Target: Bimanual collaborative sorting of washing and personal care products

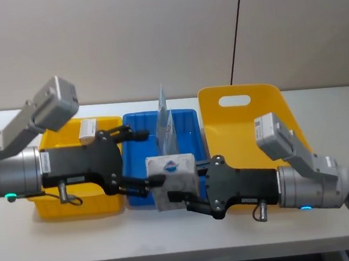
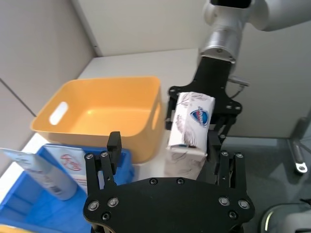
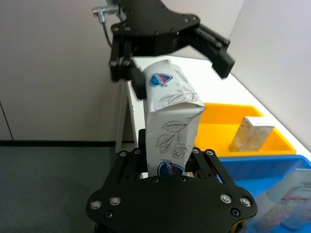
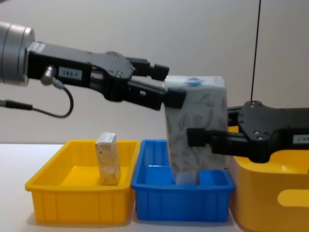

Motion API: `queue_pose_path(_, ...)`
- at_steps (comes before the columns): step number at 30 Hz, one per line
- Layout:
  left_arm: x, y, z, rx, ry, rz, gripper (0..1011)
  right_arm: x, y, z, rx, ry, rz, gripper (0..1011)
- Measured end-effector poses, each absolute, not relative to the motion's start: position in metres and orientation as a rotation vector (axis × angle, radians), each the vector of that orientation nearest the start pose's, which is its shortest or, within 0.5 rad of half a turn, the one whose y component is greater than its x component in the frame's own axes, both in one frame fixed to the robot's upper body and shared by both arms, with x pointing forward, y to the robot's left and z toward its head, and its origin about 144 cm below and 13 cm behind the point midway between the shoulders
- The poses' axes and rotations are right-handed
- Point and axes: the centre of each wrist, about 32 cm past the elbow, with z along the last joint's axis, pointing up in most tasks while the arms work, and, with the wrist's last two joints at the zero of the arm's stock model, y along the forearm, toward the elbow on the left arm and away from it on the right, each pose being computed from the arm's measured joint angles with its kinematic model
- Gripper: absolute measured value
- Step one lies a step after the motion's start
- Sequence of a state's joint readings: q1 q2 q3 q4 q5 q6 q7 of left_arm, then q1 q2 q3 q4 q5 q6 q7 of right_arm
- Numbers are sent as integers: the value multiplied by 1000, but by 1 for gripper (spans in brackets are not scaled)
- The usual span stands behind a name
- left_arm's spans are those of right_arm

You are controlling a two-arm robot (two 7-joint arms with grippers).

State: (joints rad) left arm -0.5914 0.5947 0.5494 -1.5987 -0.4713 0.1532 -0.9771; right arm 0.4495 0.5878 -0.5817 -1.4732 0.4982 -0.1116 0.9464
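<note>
This looks like a mid-air handover: the right end effector (image 1: pixel 190 187) is clamped on the white soft pack (image 1: pixel 174 178) above the blue tray (image 1: pixel 190 135), and the left end effector (image 1: pixel 149 158), fingers apart around its top, probably has just let go of it.

The white soft pack (image 1: pixel 174 178) wears a thin, faintly glossy film wrapper, creased and dimpled along its edges, the grey print flat beneath the sheen. The left gripper (image 1: pixel 147 158) and right gripper (image 1: pixel 184 187) are matt black and hard-surfaced, studded with shiny metal screw heads. Behind them the arms run to satin silver metal collars and pale grey moulded housings. The yellow tray (image 1: pixel 50 210), blue tray (image 1: pixel 193 129) and yellow basket (image 1: pixel 248 130) are smooth, lightly glossy moulded plastic. The small beige pack (image 1: pixel 88 131) looks matt and papery. The pale-blue tubes (image 1: pixel 164 122) carry a soft plastic gloss. The table (image 1: pixel 171 228) is white, smooth and matt.
</note>
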Motion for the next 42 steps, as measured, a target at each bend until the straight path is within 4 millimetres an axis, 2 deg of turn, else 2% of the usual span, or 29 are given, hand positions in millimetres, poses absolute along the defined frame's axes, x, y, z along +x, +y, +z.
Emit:
queue_pose_path(16, 563, 262, 1343, 162, -294, 268, 1003, 523, -280, 1217, -129, -222, -304, 347)
queue_pose_path(42, 563, 267, 1350, 135, -294, 359, 1003, 507, -289, 1214, -90, -294, -679, 347)
